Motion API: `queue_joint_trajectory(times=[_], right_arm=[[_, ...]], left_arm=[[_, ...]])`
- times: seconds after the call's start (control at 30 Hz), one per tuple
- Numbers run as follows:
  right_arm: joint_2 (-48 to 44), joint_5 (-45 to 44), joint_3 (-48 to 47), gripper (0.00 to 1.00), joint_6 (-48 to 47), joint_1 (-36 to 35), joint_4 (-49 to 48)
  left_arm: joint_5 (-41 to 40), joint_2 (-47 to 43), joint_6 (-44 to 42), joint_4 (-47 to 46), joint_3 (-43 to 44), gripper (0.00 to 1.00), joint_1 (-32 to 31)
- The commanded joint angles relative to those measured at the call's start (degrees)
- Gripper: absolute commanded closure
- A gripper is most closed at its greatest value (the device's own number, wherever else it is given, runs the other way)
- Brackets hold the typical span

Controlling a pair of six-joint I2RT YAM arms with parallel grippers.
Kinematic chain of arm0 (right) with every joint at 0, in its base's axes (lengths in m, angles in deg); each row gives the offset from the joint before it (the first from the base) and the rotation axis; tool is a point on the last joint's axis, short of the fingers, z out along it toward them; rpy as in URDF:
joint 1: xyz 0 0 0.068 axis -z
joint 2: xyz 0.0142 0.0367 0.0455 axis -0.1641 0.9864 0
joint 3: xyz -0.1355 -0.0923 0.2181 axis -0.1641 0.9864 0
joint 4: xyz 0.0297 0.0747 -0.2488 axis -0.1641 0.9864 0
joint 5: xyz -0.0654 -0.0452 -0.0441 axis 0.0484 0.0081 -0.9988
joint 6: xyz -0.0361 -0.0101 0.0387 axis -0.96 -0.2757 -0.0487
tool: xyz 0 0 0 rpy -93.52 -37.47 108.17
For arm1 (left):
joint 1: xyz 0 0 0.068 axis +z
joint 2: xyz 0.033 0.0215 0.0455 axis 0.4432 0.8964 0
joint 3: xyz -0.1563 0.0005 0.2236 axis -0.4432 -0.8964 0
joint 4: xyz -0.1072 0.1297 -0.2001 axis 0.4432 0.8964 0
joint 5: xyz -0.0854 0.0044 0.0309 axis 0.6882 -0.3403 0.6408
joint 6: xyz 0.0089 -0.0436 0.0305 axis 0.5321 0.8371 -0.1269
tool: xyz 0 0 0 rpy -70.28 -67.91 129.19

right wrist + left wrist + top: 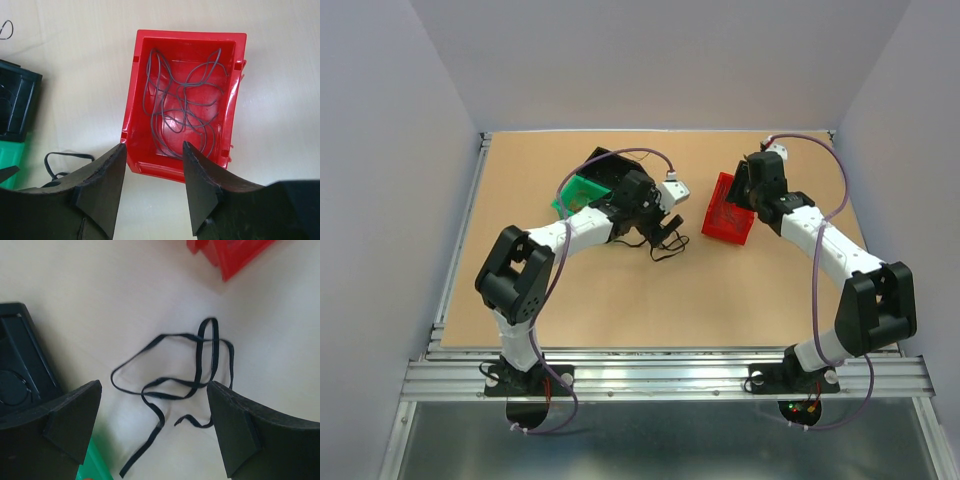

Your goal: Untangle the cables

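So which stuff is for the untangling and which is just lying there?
For the job: black cable loose on the table; grey cable in the red bin.
Just lying about: black bin; green bin.

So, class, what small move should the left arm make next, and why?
Probably lower the left gripper straight down onto the black cable. Its jaws are open, and the cable lies loose on the table right below them, looped over itself and not yet gripped.

the red bin (141, 95) is glossy moulded plastic, the table (610, 290) matt and wood-like, the cables (175, 385) matt black and grey.
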Motion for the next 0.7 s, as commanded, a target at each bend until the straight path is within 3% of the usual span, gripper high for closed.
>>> queue_joint_trajectory(times=[0.0, 0.53, 0.6, 0.67], right_arm=[[-2.53, 0.81, 0.77, 0.45, 0.22, -0.28, -3.03], [-3.76, 1.07, 1.29, 0.45, -0.22, -0.28, -3.47], [-3.93, 1.16, 1.38, 0.45, -0.22, -0.28, -3.55], [-4.02, 1.34, 1.47, 0.45, -0.22, -0.28, -3.55]], left_arm=[[-3.47, -0.11, -3.94, 8.66, 1.45, 0.01, -1.06], [-6.82, 10.43, -7.99, 6.98, 2.49, 0.01, -3.35], [-6.03, 11.14, -8.34, 8.04, 3.37, 0.11, -3.53], [-4.98, 11.93, -8.87, 9.62, 4.16, 0.36, -3.62]])
